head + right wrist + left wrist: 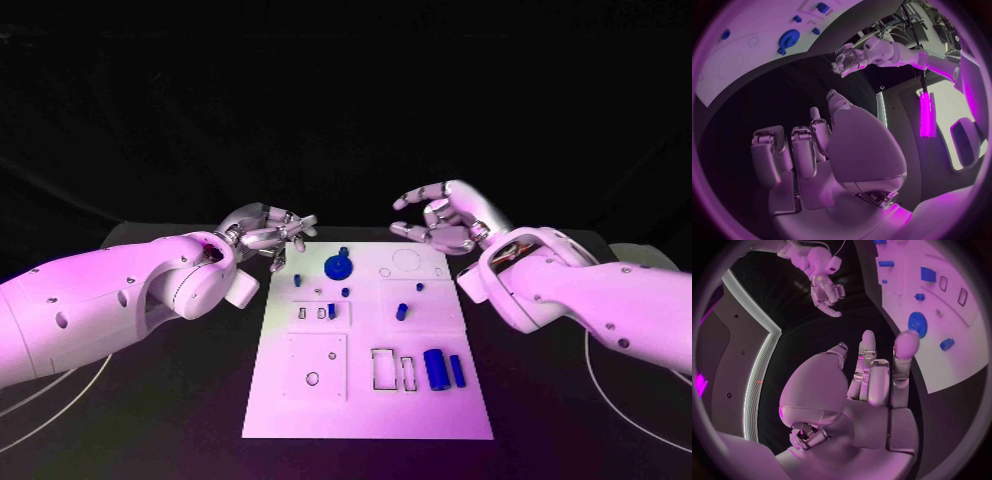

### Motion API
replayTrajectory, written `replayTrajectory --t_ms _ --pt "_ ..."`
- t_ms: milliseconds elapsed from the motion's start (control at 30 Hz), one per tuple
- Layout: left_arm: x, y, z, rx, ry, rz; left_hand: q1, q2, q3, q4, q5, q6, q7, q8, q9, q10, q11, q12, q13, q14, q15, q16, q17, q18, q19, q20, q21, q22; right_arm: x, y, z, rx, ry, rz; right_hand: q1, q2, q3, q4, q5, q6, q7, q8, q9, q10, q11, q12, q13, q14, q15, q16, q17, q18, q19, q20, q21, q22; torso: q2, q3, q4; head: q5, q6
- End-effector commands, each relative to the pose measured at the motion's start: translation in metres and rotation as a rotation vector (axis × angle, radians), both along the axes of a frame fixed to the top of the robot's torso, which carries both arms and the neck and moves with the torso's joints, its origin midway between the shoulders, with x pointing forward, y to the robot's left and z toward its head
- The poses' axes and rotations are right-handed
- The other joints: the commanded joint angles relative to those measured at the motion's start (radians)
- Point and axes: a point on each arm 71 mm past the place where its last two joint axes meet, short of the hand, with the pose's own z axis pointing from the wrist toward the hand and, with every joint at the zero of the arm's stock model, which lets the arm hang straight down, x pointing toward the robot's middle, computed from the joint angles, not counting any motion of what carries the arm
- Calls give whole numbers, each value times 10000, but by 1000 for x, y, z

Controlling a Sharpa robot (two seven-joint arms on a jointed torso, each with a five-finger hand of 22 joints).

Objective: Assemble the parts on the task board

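Observation:
The white task board (368, 410) lies in the middle of the black table. A blue gear (338, 265) sits near its far edge, with small blue pegs (402, 312) around the middle. Two blue cylinders (444, 372) lie near the front right, beside a rectangular recess. My left hand (267, 232) hovers over the board's far left corner, fingers spread, holding nothing. My right hand (440, 220) hovers past the far right corner, fingers loosely curved and apart, empty. The left wrist view shows my left hand (873, 380) near the gear (917, 322). The right wrist view shows my right hand (817, 150) and the gear (789, 39).
White cable loops lie on the table at the left (58, 390) and at the right (606, 370) of the board. Bare black table stretches beyond the board's far edge, between the two hands.

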Motion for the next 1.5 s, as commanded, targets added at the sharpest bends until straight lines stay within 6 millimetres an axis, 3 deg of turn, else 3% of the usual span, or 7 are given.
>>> replayTrajectory --t_ms 33,67,233,667,833,1100,1500 --pt "-1 -7 -12 3535 1359 -1103 -383 112 -75 -7 -95 -216 -59 489 462 -236 -66 1250 1117 860 -35 546 2103 -219 230 12 1164 1548 6 -17 3 1574 1098 -388 28 5 82 -1 99 91 -7 46 -12 3 -41 37 709 913 -47 -47 2079 -68 1046 -50 44 2629 -123 25 7 67 -70" --pt "-1 -9 -12 4000 1474 -1239 -342 69 -86 2 -95 -224 -93 630 594 59 -105 2059 1956 925 -63 649 2256 -295 403 -20 1491 2057 7 -22 5 1621 1139 -493 27 0 91 -2 139 92 -8 50 -14 1 -43 36 707 913 -48 -48 2078 -68 1046 -51 44 2629 -136 28 8 77 -89" --pt "5 -21 -8 6041 1871 -1770 -257 -16 -93 -1 -76 -383 -115 857 871 160 -144 2954 2874 1006 -105 788 2464 -464 848 -85 2113 3072 12 -39 8 1721 1328 -876 24 -4 106 -2 191 93 -9 56 -18 -4 -44 31 701 912 -50 -50 2075 -68 1046 -54 44 2629 -201 46 18 133 -172" --pt "16 -69 -5 8939 1814 -3014 -337 98 -8 12 -79 -682 -55 878 1014 -112 -100 3104 3007 1058 -87 885 2608 -435 876 -99 2048 2908 17 -49 8 1325 1381 -1068 30 -39 168 -10 391 66 -7 62 -36 -62 -47 -37 642 883 -56 -102 1969 -68 1046 -61 44 2629 -251 88 49 192 -281" --pt "18 -80 -5 9466 1707 -3287 -635 104 -107 15 -83 -694 -52 932 1103 166 -88 3701 3629 1089 -64 945 2693 -532 1075 -70 2312 3426 17 -48 7 1156 1347 -1061 29 -42 169 -10 397 64 -6 61 -37 -63 -47 -39 640 881 -56 -105 1965 -68 1046 -61 44 2629 -231 88 14 210 -326" --pt "18 -90 -7 9920 1666 -3568 -1294 93 -540 25 -85 -585 -121 1158 1340 273 -133 4110 4029 1089 -91 945 2693 -588 1174 -81 2497 3762 18 -49 7 1048 1334 -1081 18 -60 172 -6 420 50 -4 57 -43 -71 -45 -48 633 877 -55 -113 1949 -68 1046 -61 44 2629 -218 80 23 216 -370" --pt "17 -94 -17 10347 2030 -3991 -1417 318 -607 20 -77 -601 -150 1254 1481 265 -159 4177 4086 1089 -113 945 2693 -604 1193 -99 2552 3862 18 -49 5 969 1364 -1108 5 -79 188 -1 481 43 -4 60 -49 -72 -44 -49 630 873 -55 -120 1938 -68 1046 -62 44 2629 -219 78 28 236 -457"
